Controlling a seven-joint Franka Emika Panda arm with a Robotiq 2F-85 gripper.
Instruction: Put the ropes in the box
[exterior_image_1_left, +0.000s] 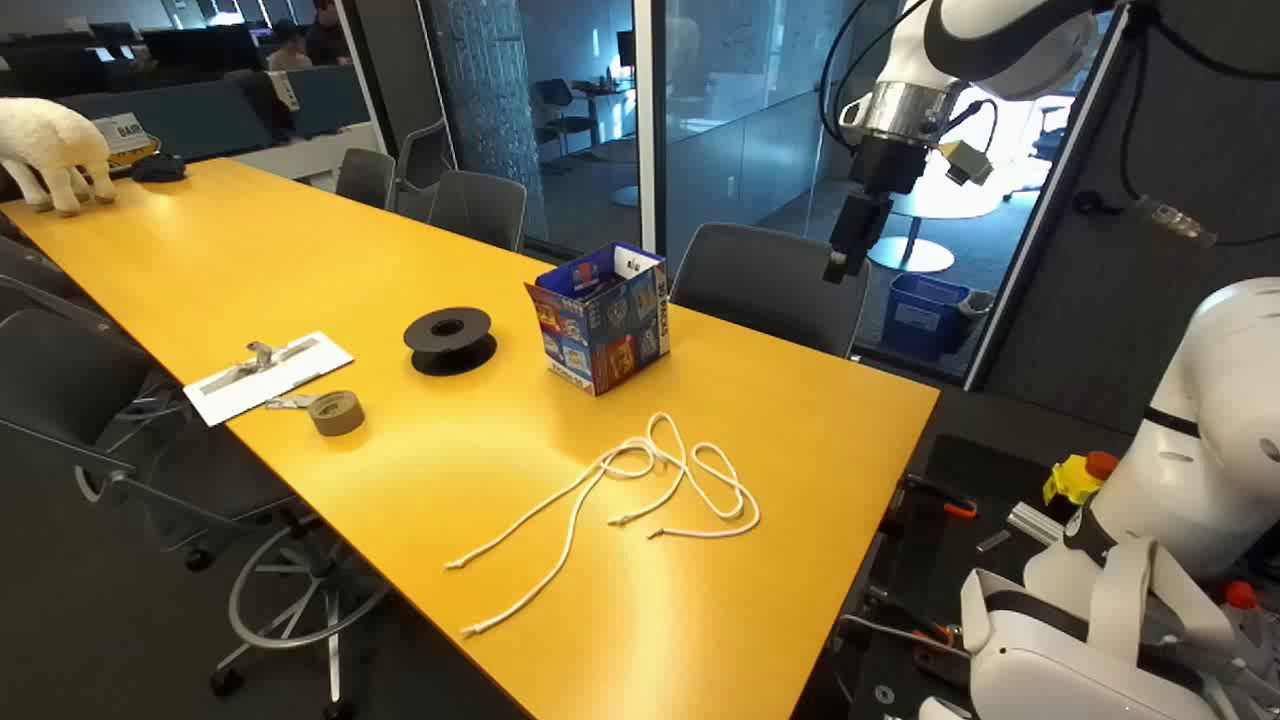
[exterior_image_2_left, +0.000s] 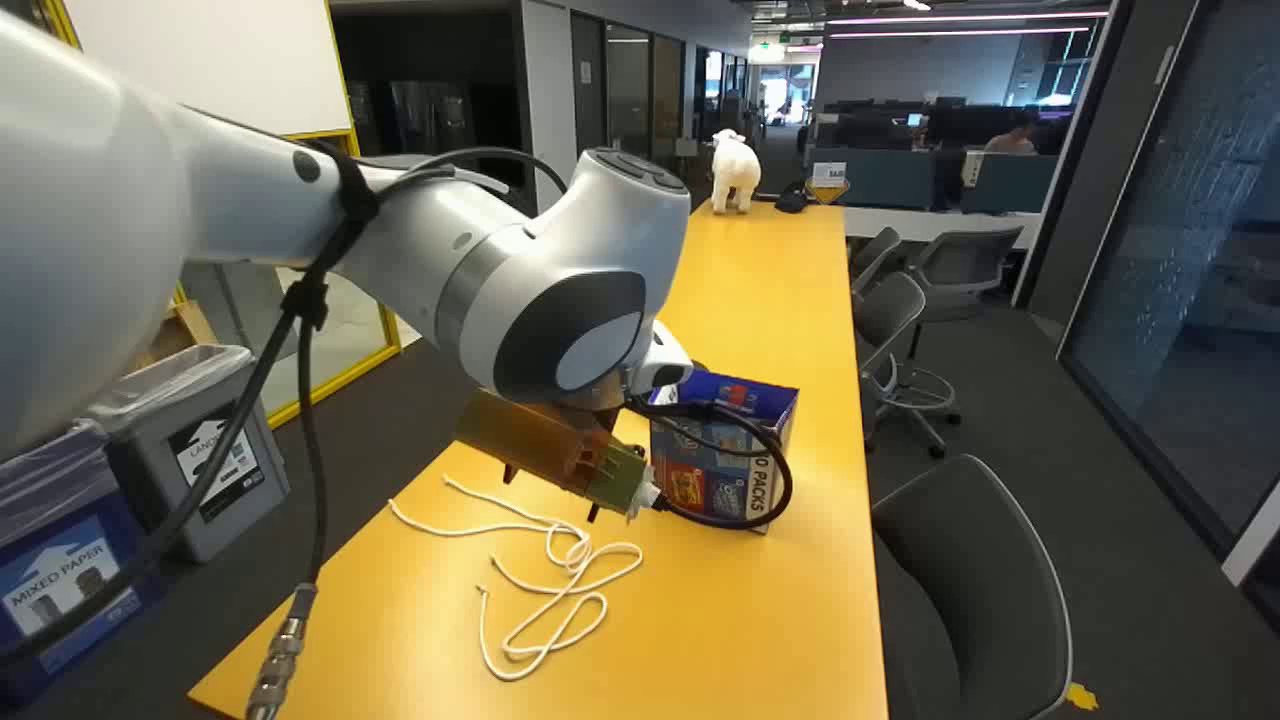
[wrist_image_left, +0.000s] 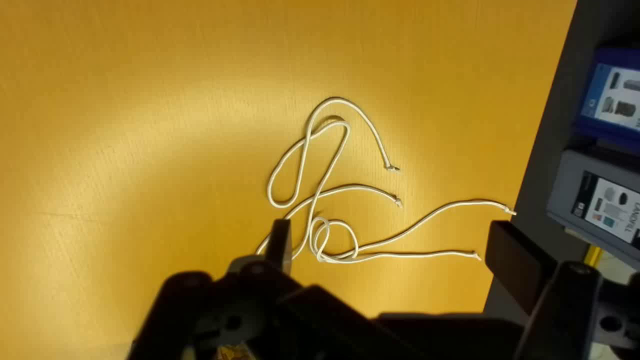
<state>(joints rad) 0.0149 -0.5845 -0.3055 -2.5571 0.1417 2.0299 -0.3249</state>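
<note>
- landmark: blue printed cardboard box (exterior_image_1_left: 630, 345), upright on the long yellow wooden table (exterior_image_1_left: 800, 420), its top open.
- white jointed robot arm with black trim (exterior_image_2_left: 500, 260): raised, bent at the wrist. in an exterior view the wrist and a black looped cable (exterior_image_2_left: 785, 495) cover part of the box.
- black two-finger gripper (wrist_image_left: 389, 241): hangs well clear of the table, aimed down. in an exterior view it's between the box and the arm's lower links, slightly tilted, tips leaning to the box's side.
- fingers (wrist_image_left: 517, 262): spread wide; the wrist view shows table and rope in the gap, well below.
- two thin white ropes (wrist_image_left: 356, 187): outside the box, on the table near it but apart from it. loose curves, crossing each other, one small loop in the tangle.
- black plastic spool (exterior_image_1_left: 450, 345): near the box, on the side away from the gripper in that view.
- brown roll of tape (exterior_image_1_left: 337, 413): same side, farther from the box than the spool.
</note>
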